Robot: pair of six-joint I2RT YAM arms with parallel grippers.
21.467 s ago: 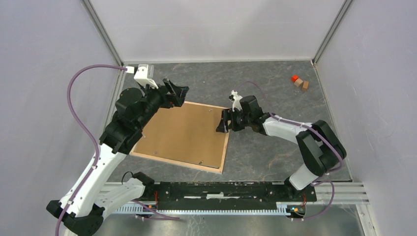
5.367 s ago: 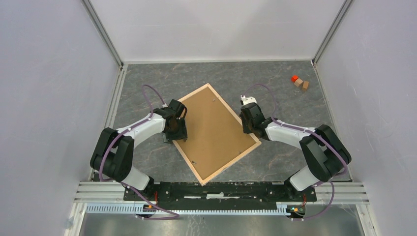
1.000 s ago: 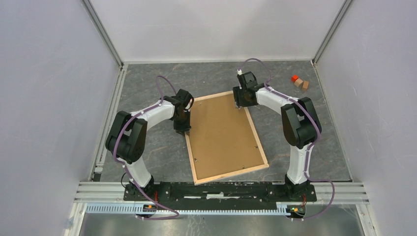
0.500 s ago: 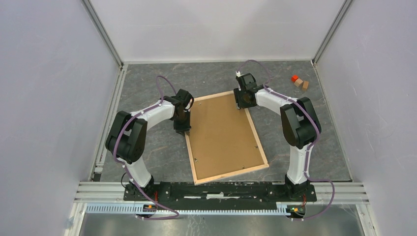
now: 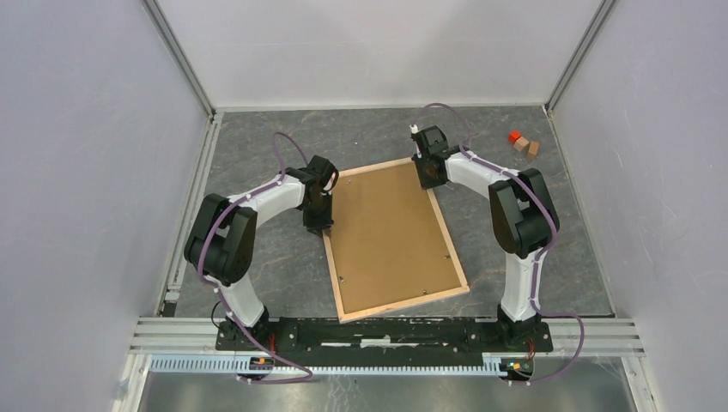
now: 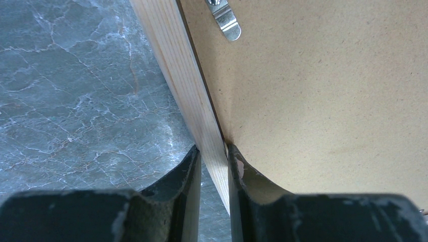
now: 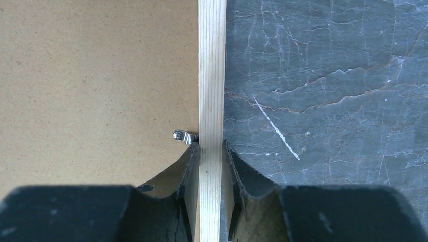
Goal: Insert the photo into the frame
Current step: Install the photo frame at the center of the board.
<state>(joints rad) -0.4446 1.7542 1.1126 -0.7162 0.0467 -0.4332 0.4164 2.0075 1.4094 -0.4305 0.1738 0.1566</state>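
The frame [image 5: 448, 240] lies back-up on the grey table, its pale wood rails around a brown backing board [image 5: 391, 232]. The photo is hidden. My left gripper [image 5: 324, 225] is shut on the frame's left rail [image 6: 171, 55] near the far left corner, one finger on the outside and one on the board side [image 6: 213, 156]. My right gripper [image 5: 427, 178] stands at the far right corner. In the right wrist view [image 7: 212, 151] its fingers press both sides of the right rail [image 7: 212, 60], just below a metal clip [image 7: 184, 136].
A second metal clip [image 6: 224, 22] sits on the backing board [image 6: 328, 101] by the left rail. An orange block [image 5: 515, 136] and wooden blocks [image 5: 529, 148] lie at the back right. Enclosure walls stand on three sides; the arms' mounting rail [image 5: 378, 330] runs along the front.
My right gripper's jaws have closed onto the frame's right rail and its wrist has shifted a good way. The left gripper has come down and closed on the left rail, and the frame has turned.
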